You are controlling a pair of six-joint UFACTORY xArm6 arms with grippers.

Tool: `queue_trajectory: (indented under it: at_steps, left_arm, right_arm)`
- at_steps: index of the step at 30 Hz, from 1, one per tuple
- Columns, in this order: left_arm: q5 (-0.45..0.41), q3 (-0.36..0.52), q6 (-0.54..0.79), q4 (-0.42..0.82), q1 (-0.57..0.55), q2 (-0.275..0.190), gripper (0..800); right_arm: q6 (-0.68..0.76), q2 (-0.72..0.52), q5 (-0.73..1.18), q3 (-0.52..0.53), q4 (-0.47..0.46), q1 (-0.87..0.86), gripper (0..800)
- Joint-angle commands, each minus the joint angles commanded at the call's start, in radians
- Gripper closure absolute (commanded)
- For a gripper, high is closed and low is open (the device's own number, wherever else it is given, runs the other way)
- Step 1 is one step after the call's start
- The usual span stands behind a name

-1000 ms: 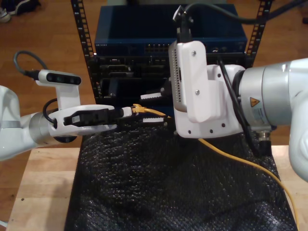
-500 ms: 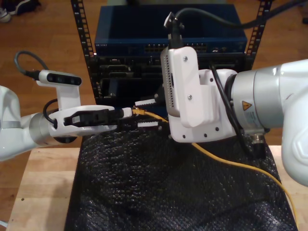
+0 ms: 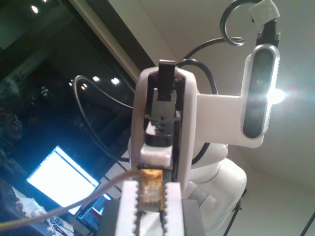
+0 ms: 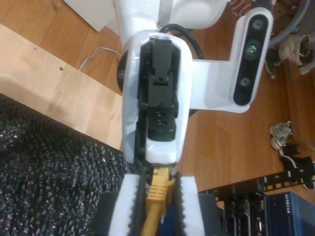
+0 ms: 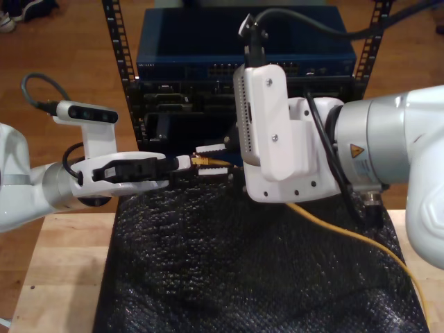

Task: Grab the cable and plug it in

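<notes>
The cable (image 5: pixel 347 232) is thin and yellow-orange. It runs from the exterior view's lower right across the mat to its plug (image 5: pixel 199 159). My first gripper (image 5: pixel 186 161), on the arm at the exterior view's left, is shut on the plug (image 3: pixel 150 184), which sits between its white serrated pads. My second gripper (image 5: pixel 210 161), on the large arm at the exterior view's right, faces it. Its white serrated fingers (image 5: pixel 208 149) straddle the cable (image 4: pixel 157 201) just behind the plug, with small gaps on both sides, so it is open.
A black bubble mat (image 5: pixel 243 277) covers the wooden table (image 5: pixel 62 277). Behind both grippers stands a rack with a blue switch (image 5: pixel 208 55) and rows of ports. Thick black arm cables (image 5: pixel 312 24) loop over the second arm.
The second arm has shifted toward the exterior view's left. Its serrated fingers have narrowed around the cable. The first arm, holding the plug, has not moved.
</notes>
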Motion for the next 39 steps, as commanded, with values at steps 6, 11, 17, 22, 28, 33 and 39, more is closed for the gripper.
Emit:
queue_trajectory:
  at_steps: [6, 11, 17, 22, 28, 33, 39]
  left_arm:
    - [0.0, 0.0, 0.0, 0.0, -0.002, -0.002, 769]
    - [0.0, -0.002, 0.0, 0.0, -0.002, -0.002, 752]
    - [0.0, 0.002, -0.017, 0.0, -0.002, 0.0, 357]
    - [0.0, 0.0, -0.018, -0.005, -0.002, 0.002, 162]
    - [-0.006, -0.005, -0.018, -0.003, -0.002, 0.0, 66]
    - [-0.02, -0.008, -0.02, -0.003, -0.002, -0.003, 33]
    - [-0.089, -0.012, -0.02, -0.003, 0.002, -0.012, 17]
  right_arm:
    - [0.005, 0.0, -0.002, 0.0, 0.011, 0.0, 757]
    - [0.005, 0.0, -0.002, 0.002, 0.011, 0.0, 766]
    - [0.005, 0.0, -0.002, 0.002, 0.011, 0.0, 774]
    - [0.005, 0.0, -0.002, 0.003, 0.011, 0.0, 790]
    - [0.008, 0.0, -0.002, 0.002, 0.012, 0.002, 797]
    - [0.023, 0.0, -0.002, -0.005, 0.015, -0.002, 797]
    - [0.068, 0.015, -0.002, -0.023, 0.017, -0.009, 798]
